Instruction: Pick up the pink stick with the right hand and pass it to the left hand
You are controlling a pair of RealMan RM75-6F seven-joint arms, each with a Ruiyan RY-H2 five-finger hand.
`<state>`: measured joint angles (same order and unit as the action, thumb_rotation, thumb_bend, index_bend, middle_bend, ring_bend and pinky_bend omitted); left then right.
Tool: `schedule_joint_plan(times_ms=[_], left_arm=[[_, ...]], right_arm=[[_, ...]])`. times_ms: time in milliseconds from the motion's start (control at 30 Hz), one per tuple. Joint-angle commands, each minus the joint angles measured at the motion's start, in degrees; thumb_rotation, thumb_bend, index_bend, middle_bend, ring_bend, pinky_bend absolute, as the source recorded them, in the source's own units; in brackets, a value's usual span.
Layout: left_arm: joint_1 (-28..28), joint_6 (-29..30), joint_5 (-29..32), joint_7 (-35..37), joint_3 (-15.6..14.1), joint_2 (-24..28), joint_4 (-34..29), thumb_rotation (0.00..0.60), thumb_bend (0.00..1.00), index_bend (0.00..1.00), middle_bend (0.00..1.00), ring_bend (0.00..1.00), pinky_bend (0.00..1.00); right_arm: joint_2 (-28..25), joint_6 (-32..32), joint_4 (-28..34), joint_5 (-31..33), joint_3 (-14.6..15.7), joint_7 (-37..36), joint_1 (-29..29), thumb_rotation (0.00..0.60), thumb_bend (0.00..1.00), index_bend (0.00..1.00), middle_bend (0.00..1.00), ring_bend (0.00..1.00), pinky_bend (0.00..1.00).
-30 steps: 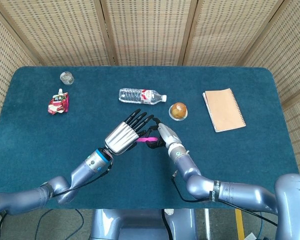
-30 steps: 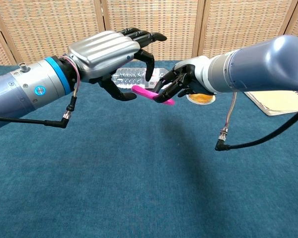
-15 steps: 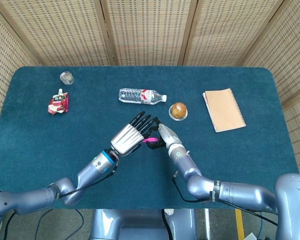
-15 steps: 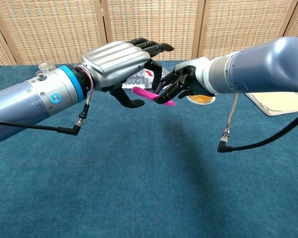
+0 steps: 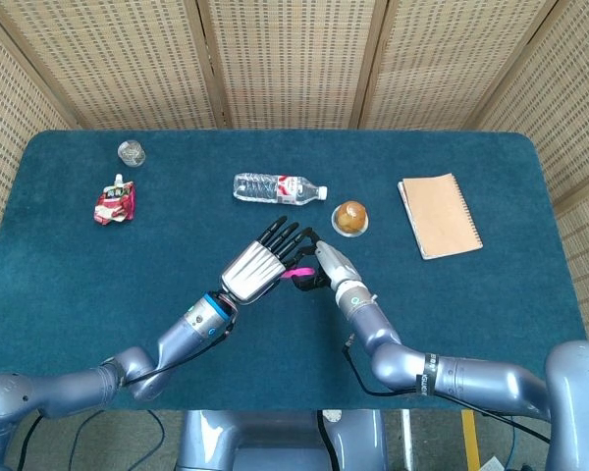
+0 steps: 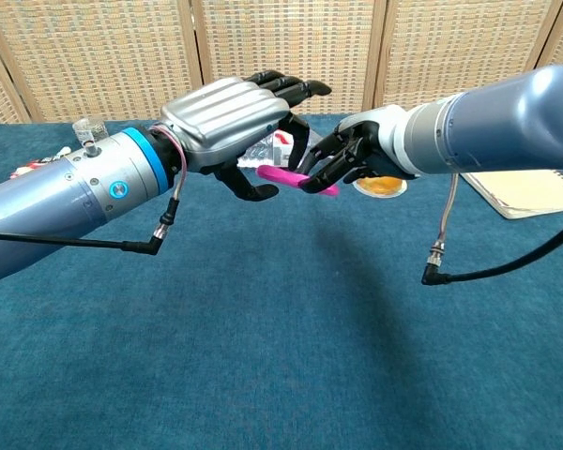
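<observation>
The pink stick (image 6: 291, 178) is held above the table, and my right hand (image 6: 349, 156) pinches its right end in dark fingertips. In the head view only a short piece of the pink stick (image 5: 299, 272) shows between the two hands. My left hand (image 6: 239, 117) hovers over the stick's left end with fingers spread and thumb below it, not closed on it. Seen from the head camera, the left hand (image 5: 263, 263) and the right hand (image 5: 326, 267) meet at mid-table.
A water bottle (image 5: 278, 187) lies behind the hands, and a small bun in a dish (image 5: 350, 218) sits to its right. A tan notebook (image 5: 439, 215) is at the far right. A red wrapper (image 5: 114, 203) and a small glass (image 5: 131, 152) are at the far left.
My left hand has moved right and slightly down until its fingers arch over the stick's left end. The right hand kept its hold and barely moved.
</observation>
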<state>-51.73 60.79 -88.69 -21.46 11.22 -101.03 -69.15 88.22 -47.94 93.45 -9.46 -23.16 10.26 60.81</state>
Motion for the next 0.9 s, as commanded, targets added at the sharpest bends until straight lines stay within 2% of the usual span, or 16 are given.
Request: schedule_joint_plan(times_ms=[33, 900], left_arm=[[0.02, 0.65, -0.22, 0.10, -0.23, -0.28, 0.33, 0.600, 0.32, 0.51, 0.00, 0.00, 0.00], [-0.98, 1.98, 1.11, -1.63, -0.27, -2.30, 2.26, 0.600, 0.36, 0.56, 0.00, 0.00, 0.00]], right_arm=[[-0.13, 0.16, -0.03, -0.09, 0.06, -0.18, -0.05, 0.600, 0.58, 0.65, 0.06, 0.00, 0.00], [-1.23, 0.90, 0.85, -0.58, 0.83, -1.94, -0.13, 0.600, 0.58, 0.66, 0.06, 0.00, 0.00]])
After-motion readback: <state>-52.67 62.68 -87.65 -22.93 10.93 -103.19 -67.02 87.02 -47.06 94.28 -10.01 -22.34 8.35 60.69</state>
